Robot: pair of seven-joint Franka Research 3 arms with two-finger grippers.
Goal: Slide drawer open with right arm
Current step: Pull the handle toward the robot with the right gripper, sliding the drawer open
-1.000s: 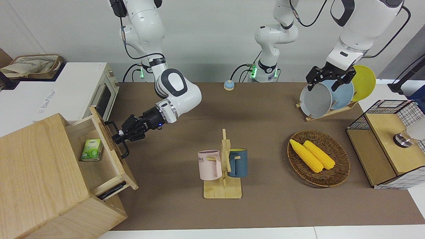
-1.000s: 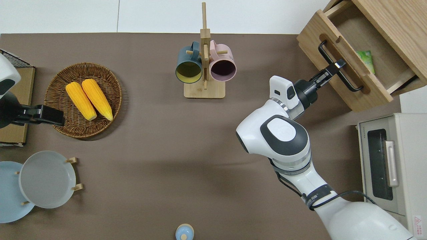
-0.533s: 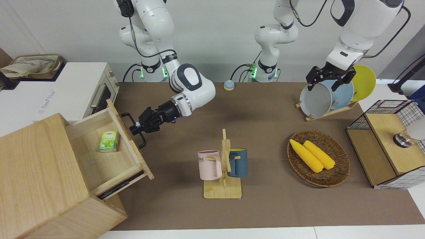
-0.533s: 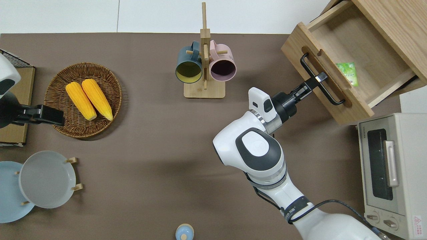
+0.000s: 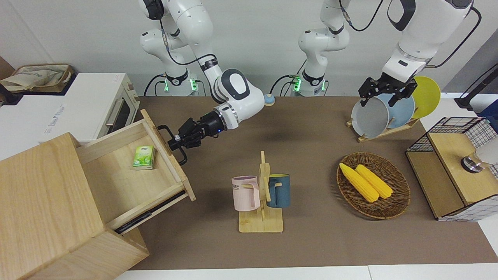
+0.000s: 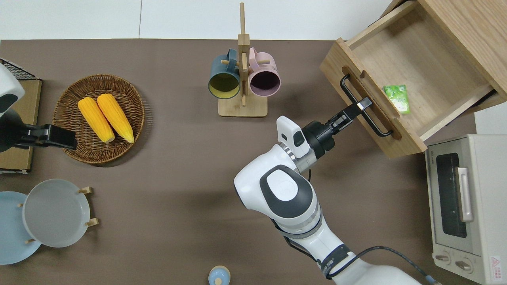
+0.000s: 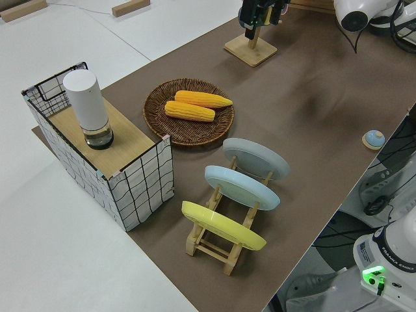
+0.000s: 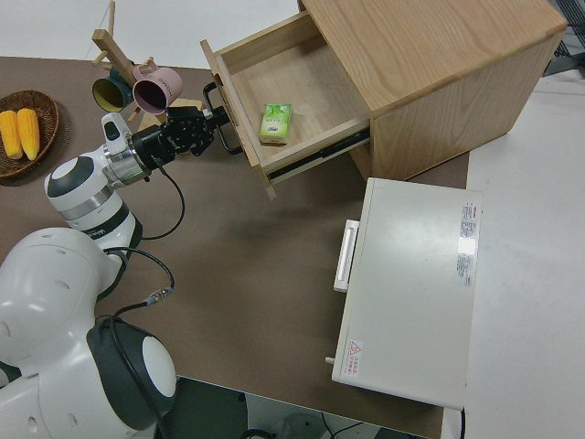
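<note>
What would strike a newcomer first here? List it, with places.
The drawer stands pulled well out of the pale cabinet at the right arm's end of the table, with a small green packet inside. The right gripper is shut on its black handle. The left arm is parked.

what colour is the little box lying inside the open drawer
Green, with a paler leafy print. The little box in the drawer shows best in the front view.

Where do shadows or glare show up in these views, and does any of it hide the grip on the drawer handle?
Overhead view: soft arm shadow on the brown mat, right gripper on the handle plainly lit. Front view: the drawer is evenly lit. Right side view: pale glare on the toaster oven.
</note>
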